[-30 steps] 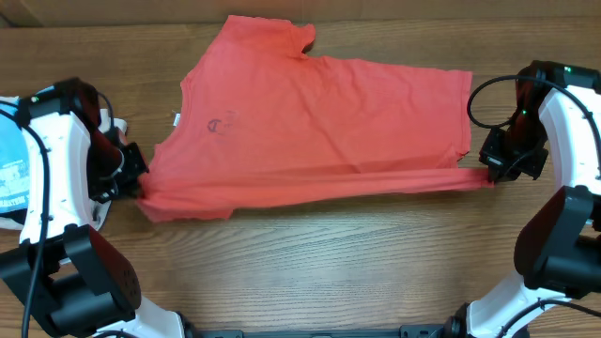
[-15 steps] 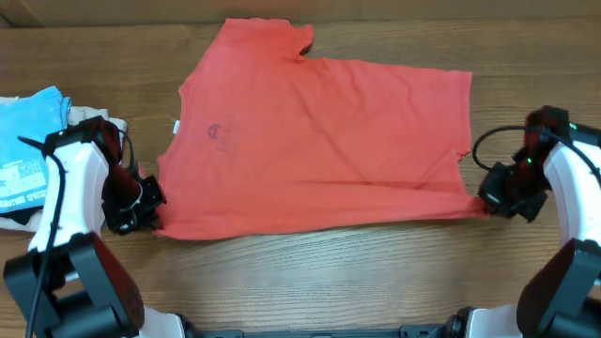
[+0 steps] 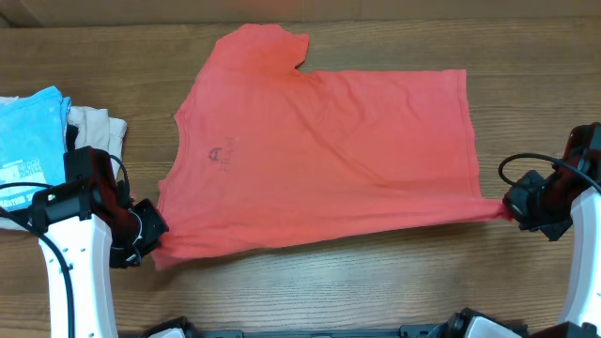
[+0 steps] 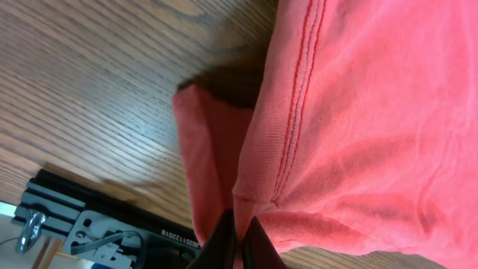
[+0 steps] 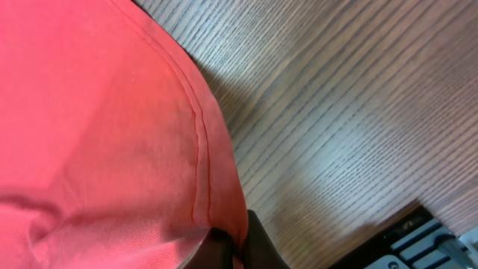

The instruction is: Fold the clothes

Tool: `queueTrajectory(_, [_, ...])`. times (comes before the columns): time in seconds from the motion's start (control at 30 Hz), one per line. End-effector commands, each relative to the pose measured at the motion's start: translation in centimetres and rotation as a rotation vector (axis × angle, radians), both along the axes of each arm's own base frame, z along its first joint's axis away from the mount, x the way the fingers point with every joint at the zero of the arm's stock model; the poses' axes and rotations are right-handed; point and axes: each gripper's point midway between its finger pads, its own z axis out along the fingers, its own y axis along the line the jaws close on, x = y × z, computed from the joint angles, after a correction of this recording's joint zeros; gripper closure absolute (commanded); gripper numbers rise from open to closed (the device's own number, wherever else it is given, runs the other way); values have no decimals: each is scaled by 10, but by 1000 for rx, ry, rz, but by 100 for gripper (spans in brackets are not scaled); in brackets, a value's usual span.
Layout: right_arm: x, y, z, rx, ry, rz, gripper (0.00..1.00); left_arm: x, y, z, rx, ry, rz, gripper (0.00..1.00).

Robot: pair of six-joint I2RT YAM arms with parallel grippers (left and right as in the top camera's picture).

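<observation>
Between the two claws, across a wooden surface [image 3: 376,291], a coral-red T-shirt [image 3: 319,160] lies spread nearly flat. The left claw [image 3: 150,248] is clamped on the shirt's near corner at its end, and the right claw [image 3: 508,208] pinches the near hem corner, probably to stretch that edge taut for a fold. Beyond the left claw sit a light blue tee [image 3: 28,141] and a smaller beige garment [image 3: 91,125], both apart from the shirt. Nothing seems to block the fold.
</observation>
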Motion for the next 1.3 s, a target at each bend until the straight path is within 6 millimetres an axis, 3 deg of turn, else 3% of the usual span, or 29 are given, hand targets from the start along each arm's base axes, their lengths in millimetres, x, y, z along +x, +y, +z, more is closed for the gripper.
queueTrajectory(0.0, [-6,-2,8,-24,-20,-24,96,-5,0,2,13,3,28,96])
queueTrajectory(0.27, [-17,3,-6,-23,-20,-50,96,-7,-9,6,-31,-6,54,96])
queueTrajectory(0.6, [-10,-2,-12,-41,-50,-47,96,2,-6,3,-17,-53,67,96])
queueTrajectory(0.73, [7,1,-11,-15,-108,-11,96,39,1,6,-4,-197,61,96])
queueTrajectory(0.87, [15,-1,-16,-20,-114,9,96,71,-7,8,-79,-302,42,96])
queueTrajectory(1.1, [50,9,-28,15,-173,86,95,110,-5,-1,-126,-377,47,96])
queueTrajectory(1.27, [75,21,-36,32,-216,143,95,128,1,-12,-121,-394,45,96])
